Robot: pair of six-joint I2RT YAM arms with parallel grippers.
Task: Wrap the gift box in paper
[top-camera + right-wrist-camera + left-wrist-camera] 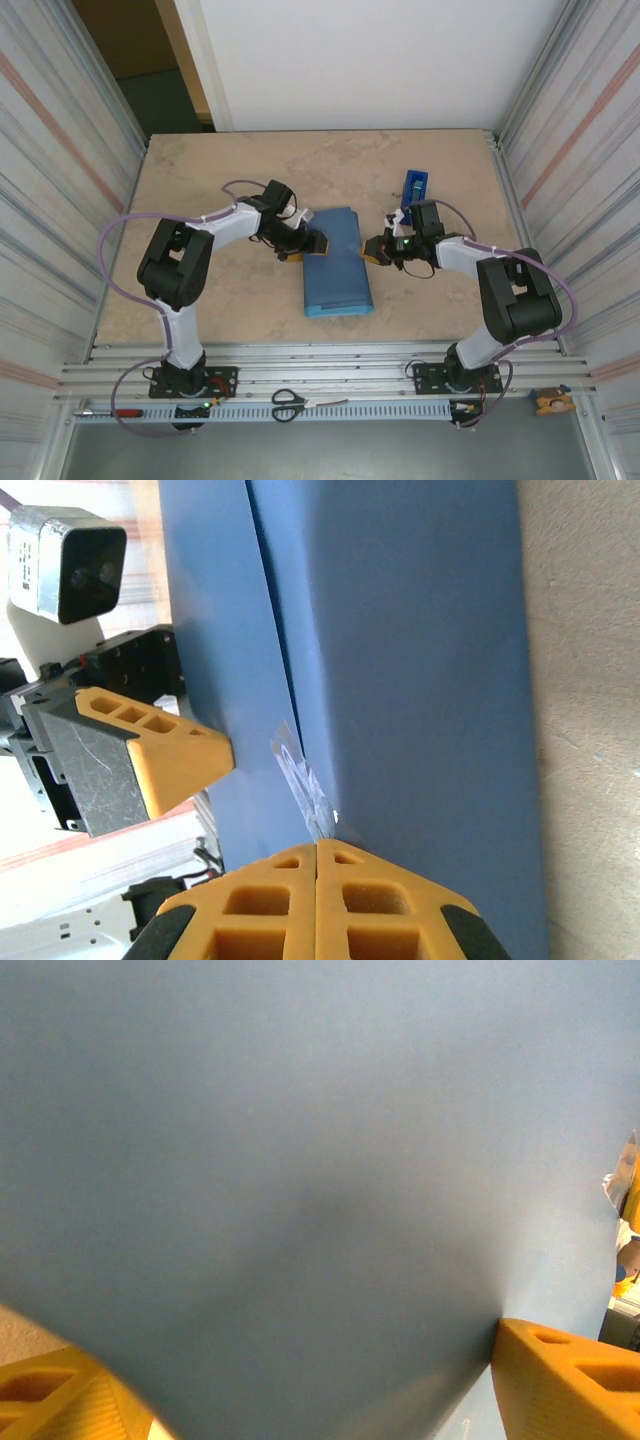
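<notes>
The paper (335,262) lies folded into a long blue bundle in the middle of the table; the gift box is hidden inside it. My left gripper (313,243) is open at the bundle's left edge, and in the left wrist view its fingers (565,1380) stand wide apart with the paper (320,1180) bulging between them. At the right edge my right gripper (373,248) is shut. Its fingertips (317,848) pinch a clear strip of tape (303,778) that lies along the seam of the paper (420,630). One left finger (150,765) presses the paper's far flap.
A blue tape dispenser (414,186) stands behind the right gripper. Scissors (288,403) and a red-handled screwdriver (115,411) lie on the front rail. A small orange object (550,402) sits at the front right. Corrugated walls close both sides.
</notes>
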